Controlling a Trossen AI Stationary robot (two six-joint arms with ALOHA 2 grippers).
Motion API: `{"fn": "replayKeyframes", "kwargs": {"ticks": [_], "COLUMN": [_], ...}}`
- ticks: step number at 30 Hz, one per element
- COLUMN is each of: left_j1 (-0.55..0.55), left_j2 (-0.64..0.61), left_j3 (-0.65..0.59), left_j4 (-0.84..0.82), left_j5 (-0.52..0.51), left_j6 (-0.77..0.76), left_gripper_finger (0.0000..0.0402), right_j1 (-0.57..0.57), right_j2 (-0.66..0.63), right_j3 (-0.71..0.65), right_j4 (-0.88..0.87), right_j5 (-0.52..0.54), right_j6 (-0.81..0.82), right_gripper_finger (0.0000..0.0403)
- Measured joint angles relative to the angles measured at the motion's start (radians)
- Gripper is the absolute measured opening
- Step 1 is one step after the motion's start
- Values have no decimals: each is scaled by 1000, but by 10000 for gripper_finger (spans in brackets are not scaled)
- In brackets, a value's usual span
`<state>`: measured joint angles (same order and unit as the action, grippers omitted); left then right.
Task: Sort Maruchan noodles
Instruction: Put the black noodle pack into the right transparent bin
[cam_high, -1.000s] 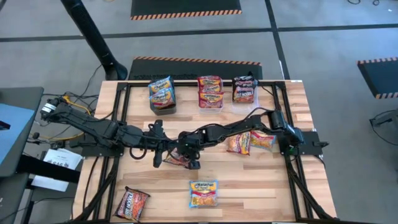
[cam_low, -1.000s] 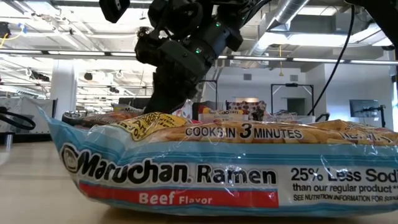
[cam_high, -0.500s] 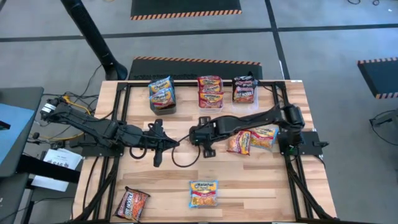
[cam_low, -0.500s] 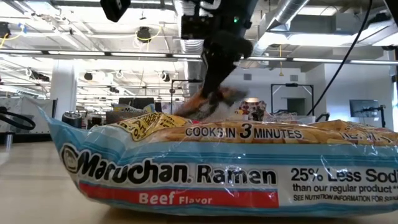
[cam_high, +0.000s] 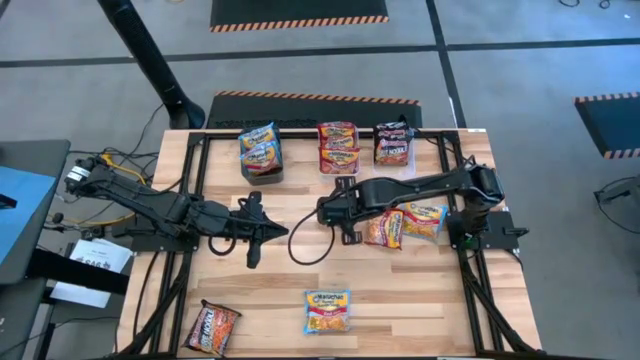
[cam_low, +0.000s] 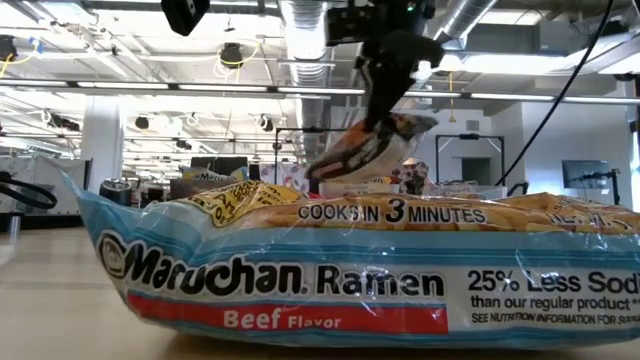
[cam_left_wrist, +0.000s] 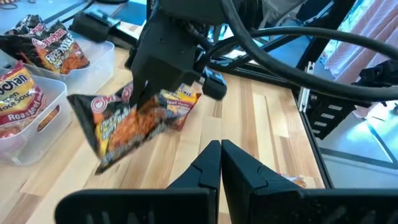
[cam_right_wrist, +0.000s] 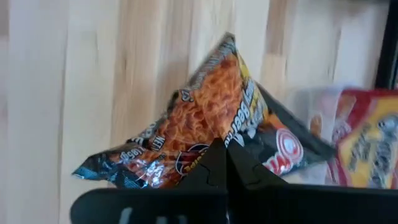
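My right gripper hangs over the middle of the table, shut on a black/red Maruchan packet, which also shows in the left wrist view. My left gripper waits just left of it, shut and holding nothing. Loose packets lie flat on the wood: a red/orange one and a light blue/yellow one at the right, a light blue/yellow one near the front edge, and a black/red one at the front left. The high view hides the held packet under the gripper. My right gripper pinches the black/red packet between its two fingers at one edge, about midway along it. The fingers come from above, slanting down. The packet hangs tilted below them, crumpled at the hold and lifted clear of the table.
Along the far edge stand three bins of sorted packets: light blue/yellow, red/orange and black/red. A black cable loop droops under the right arm. The light blue/yellow packet fills the low view's foreground.
My right gripper has risen from the table beside the left gripper and gone toward the far edge and somewhat right, tipping more steeply downward. The black/red packet came up with it, lifted off the wood, and now hangs below the fingers.
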<state>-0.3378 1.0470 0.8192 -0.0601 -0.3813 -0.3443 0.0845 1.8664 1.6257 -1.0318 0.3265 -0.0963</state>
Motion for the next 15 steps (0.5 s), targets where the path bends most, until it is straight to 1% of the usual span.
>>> {"fn": "replayKeyframes", "kwargs": {"ticks": [8,15], "left_j1": [0,0], "left_j2": [0,0], "left_j3": [0,0], "left_j4": [-7,-12], "left_j5": [0,0], "left_j6": [0,0], "left_gripper_finger": [0,0], "right_j1": [13,22], "right_j2": [-11,-14], "right_j3": [0,0], "right_j4": [-130,-288], "right_j5": [70,131], "right_j6": [6,69], "right_gripper_finger": [4,4]}}
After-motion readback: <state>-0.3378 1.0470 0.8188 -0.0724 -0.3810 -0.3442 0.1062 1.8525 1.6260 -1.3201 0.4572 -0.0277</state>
